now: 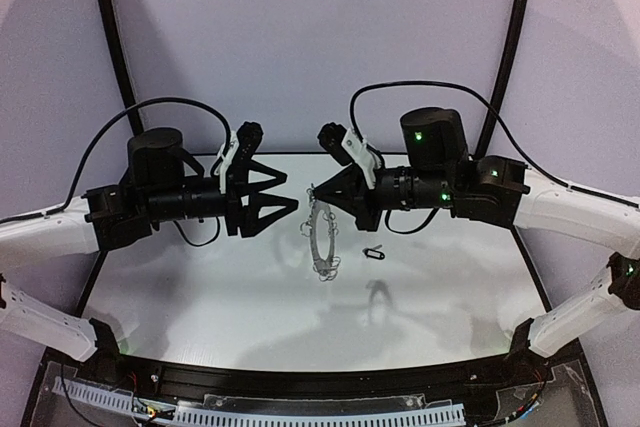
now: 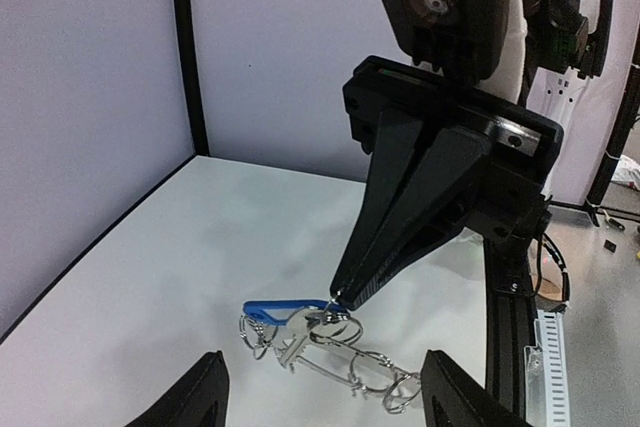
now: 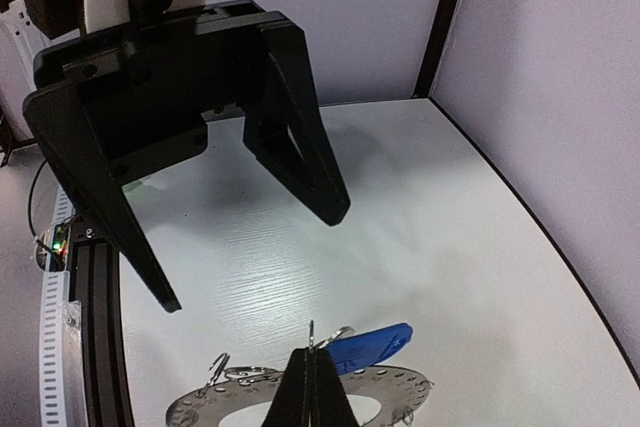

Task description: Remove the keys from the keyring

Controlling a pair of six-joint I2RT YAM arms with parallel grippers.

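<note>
Pinching a rim loop, the right fingers [image 2: 430, 207] are clamped on the keyring [image 1: 322, 237], blue key [image 3: 370, 345] attached; left fingers [image 2: 205, 397] spread wide, empty; black key [image 1: 373, 254] lies loose on counter [image 1: 200, 297].

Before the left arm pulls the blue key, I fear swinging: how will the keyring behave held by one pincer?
The keyring is gripped at its rim by the shut right pincer alone, so it will probably swing and twist. Its flat disc looks stiff; the wire loops likely jingle and snag.

A lab test cell: white table [image 1: 200, 297], plain lilac enclosure walls [image 1: 320, 37], two bolted robot arms.
</note>
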